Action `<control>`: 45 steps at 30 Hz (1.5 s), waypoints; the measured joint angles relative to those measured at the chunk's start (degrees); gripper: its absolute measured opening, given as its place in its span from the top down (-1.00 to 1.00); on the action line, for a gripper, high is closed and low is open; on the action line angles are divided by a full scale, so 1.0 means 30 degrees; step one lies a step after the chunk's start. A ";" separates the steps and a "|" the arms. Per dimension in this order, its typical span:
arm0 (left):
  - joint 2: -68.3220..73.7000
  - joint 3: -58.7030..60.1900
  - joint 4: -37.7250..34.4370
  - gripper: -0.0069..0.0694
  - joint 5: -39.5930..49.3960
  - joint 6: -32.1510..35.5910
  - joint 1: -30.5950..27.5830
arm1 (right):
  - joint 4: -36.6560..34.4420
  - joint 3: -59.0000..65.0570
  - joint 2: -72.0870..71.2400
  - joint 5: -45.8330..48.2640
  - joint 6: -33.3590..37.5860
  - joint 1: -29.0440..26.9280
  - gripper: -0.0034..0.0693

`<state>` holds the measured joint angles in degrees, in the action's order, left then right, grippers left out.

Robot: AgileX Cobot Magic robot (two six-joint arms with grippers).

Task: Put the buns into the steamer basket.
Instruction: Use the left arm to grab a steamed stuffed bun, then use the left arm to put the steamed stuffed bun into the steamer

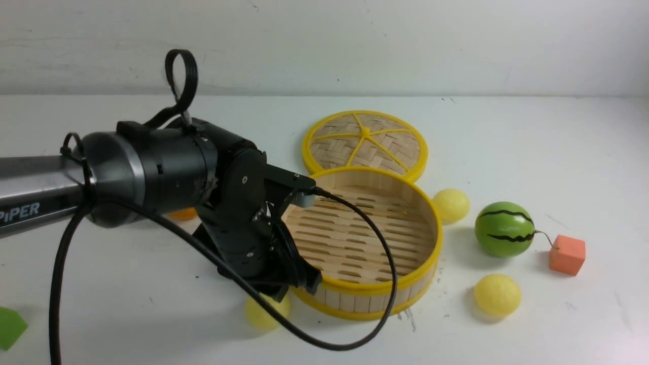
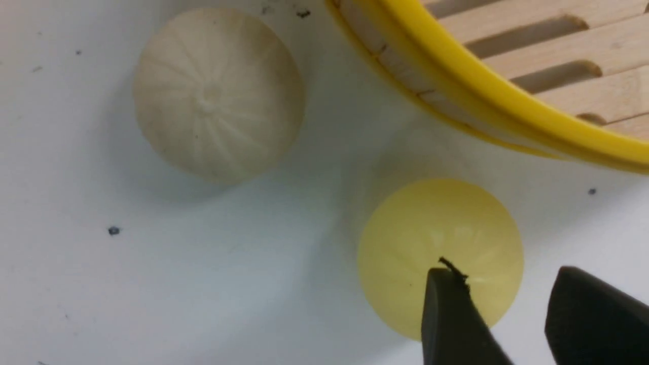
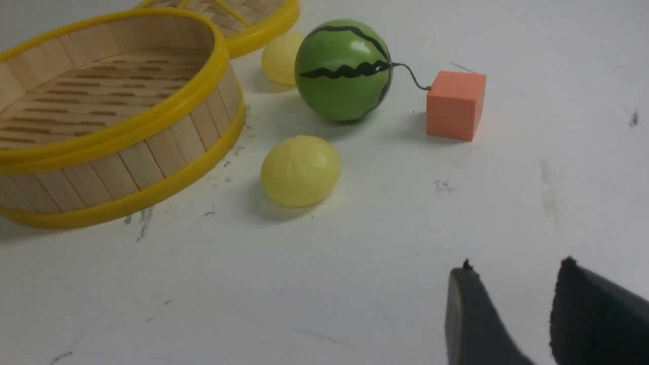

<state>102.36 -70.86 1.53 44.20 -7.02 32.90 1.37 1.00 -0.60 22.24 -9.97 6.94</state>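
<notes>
Zero buns (image 1: 497, 295) sit in the steamer basket (image 1: 370, 289); w/ left gripper (image 2: 509, 289) jaws apart over the yellow bun (image 2: 440, 243), lower right of wrist frame, we risk an off-ctr pinch squirting it away.

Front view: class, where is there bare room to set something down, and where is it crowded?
Bare: right of the orange cube; the far strip behind the lid; the slatted floor of the steamer basket. Crowded: between basket and watermelon ball, where one yellow bun sits, in front of the ball, where another sits, and at the basket's near left, where the left gripper hangs by two more buns.
</notes>
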 joint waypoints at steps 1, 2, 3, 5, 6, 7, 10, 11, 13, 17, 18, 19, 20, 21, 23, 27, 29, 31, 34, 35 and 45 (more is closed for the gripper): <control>0.0090 0.0000 0.0100 0.11 -0.0021 -0.0015 0.0000 | 0.0000 0.0000 0.0000 0.0000 0.0000 0.0000 0.25; 0.0157 0.0000 0.0195 0.11 -0.0038 -0.0021 0.0000 | 0.0000 0.0000 0.0000 0.0000 0.0000 0.0000 0.25; 0.0215 0.0000 0.0272 0.11 -0.0103 -0.0021 0.0000 | 0.0000 0.0000 0.0000 0.0000 0.0000 0.0000 0.25; 0.0412 0.0000 0.0292 0.11 -0.0272 -0.0039 -0.0049 | 0.0000 0.0000 0.0000 0.0000 0.0000 0.0000 0.25; 0.0580 0.0000 0.0292 0.11 -0.0355 -0.0039 -0.0138 | 0.0000 0.0000 0.0000 0.0000 0.0000 0.0000 0.25; 0.0710 0.0000 0.0292 0.11 -0.0359 -0.0039 -0.0185 | 0.0000 0.0000 0.0000 0.0000 0.0000 0.0000 0.25; 0.1096 0.0000 0.0354 0.11 -0.0422 -0.0044 -0.0430 | 0.0000 0.0000 0.0000 0.0000 0.0000 0.0000 0.25; 0.1160 0.0000 0.0396 0.11 -0.0444 -0.0060 -0.0455 | 0.0000 0.0000 0.0000 0.0000 0.0000 0.0000 0.25; 0.1251 0.0000 0.0420 0.13 -0.0486 -0.0060 -0.0512 | 0.0000 0.0000 0.0000 0.0000 0.0000 0.0000 0.25; 0.1251 0.0000 0.0253 0.30 -0.0526 -0.0060 -0.0512 | 0.0000 0.0000 0.0000 0.0000 0.0000 0.0000 0.25; 0.1251 0.0000 0.0214 0.40 -0.0526 -0.0060 -0.0512 | 0.0000 0.0000 0.0000 0.0000 0.0000 0.0000 0.25; 0.1251 0.0000 0.0214 0.49 -0.0526 -0.0060 -0.0512 | 0.0000 0.0000 0.0000 0.0000 0.0000 0.0000 0.25; 0.1251 0.0000 0.0214 0.56 -0.0508 -0.0060 -0.0512 | 0.0000 0.0000 0.0000 0.0000 0.0000 0.0000 0.25; 0.1251 0.0000 0.0214 0.67 -0.0446 -0.0060 -0.0512 | 0.0000 0.0000 0.0000 0.0000 0.0000 0.0000 0.25; 0.1251 -0.0085 0.0214 0.83 -0.0055 -0.0043 -0.0512 | 0.0000 0.0000 0.0000 0.0000 0.0000 0.0000 0.25; 0.0950 -0.1042 0.0170 0.85 0.2369 -0.0111 -0.0512 | 0.0000 0.0000 0.0000 0.0000 0.0000 0.0000 0.25; 0.0214 -0.1740 0.0020 0.85 0.3247 -0.0088 -0.0445 | 0.0000 0.0000 0.0000 0.0000 0.0000 0.0000 0.25; -0.0619 -0.2890 -0.0164 0.85 0.3538 0.0048 -0.0255 | 0.0000 0.0000 0.0000 0.0000 0.0000 0.0000 0.25; -0.0937 -0.4582 -0.0319 0.85 0.2984 0.0212 -0.0130 | 0.0000 0.0000 0.0000 0.0000 0.0000 0.0000 0.25; -0.0711 -0.5831 -0.0404 0.85 0.2623 0.0281 -0.0112 | 0.0000 0.0000 0.0000 0.0000 0.0000 0.0000 0.25; 0.6096 -1.2115 0.1123 0.85 0.2841 0.0289 -0.0714 | 0.0000 0.0000 0.0000 0.0000 0.0000 0.0000 0.25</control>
<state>120.64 -107.20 4.91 52.72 -6.15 30.76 1.37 1.00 -0.60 22.24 -9.97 6.94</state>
